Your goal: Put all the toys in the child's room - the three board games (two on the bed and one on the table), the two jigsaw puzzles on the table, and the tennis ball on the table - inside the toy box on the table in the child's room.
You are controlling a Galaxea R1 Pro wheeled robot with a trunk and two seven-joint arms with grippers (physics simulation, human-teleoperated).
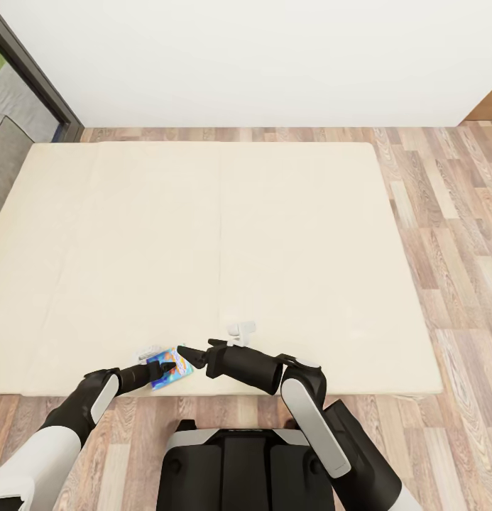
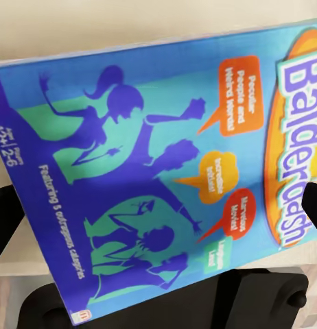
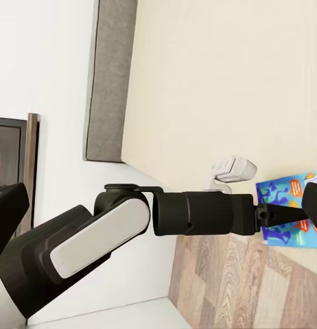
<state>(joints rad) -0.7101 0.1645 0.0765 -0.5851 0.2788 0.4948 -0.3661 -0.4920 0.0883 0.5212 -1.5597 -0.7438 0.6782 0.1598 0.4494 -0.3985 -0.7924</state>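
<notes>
The left gripper is open over the board game at the bed's near edge; the right gripper, jaw state unclear, sits just beside it.

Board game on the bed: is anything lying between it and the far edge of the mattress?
No. In the head view the board game lies near the front edge of the bed, at the left end effector; beyond it the mattress is bare.

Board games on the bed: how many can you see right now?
1. The Balderdash board game sits at the bed's near edge, at the left gripper. No second one shows on the mattress.
</notes>
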